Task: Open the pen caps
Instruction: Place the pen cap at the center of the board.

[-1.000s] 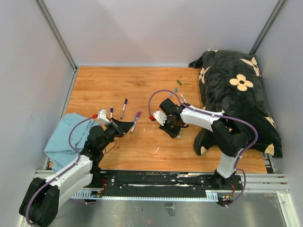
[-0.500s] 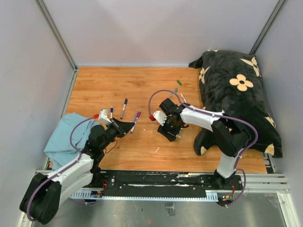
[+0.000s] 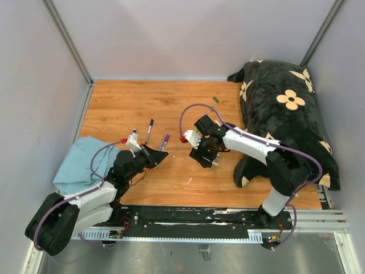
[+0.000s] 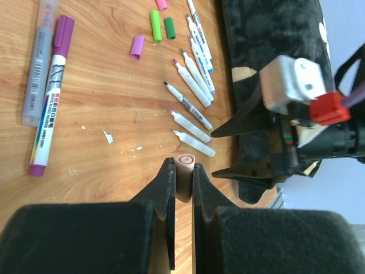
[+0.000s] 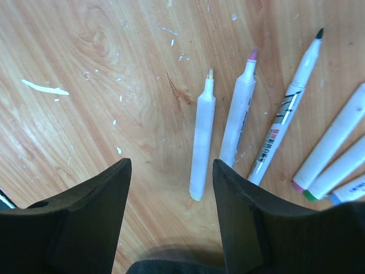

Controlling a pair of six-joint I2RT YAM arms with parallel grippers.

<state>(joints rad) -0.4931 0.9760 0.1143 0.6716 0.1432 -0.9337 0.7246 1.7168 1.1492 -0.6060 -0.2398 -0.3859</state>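
We're clamping the left tool [image 4: 183,169] across the sides of a peach pen cap [image 4: 185,160], seemingly light, stiff and slick, while the right tool [image 5: 171,166] is hanging released.

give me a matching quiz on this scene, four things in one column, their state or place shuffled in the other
Column 1
1. left gripper
2. right gripper
3. purple marker
4. loose purple cap

Column 2
a. open, over uncapped pens
b. lying loose beside a lime green cap
c. shut on a peach cap
d. cap on, lying next to a grey pen

Pairs: 1-c, 2-a, 3-d, 4-b
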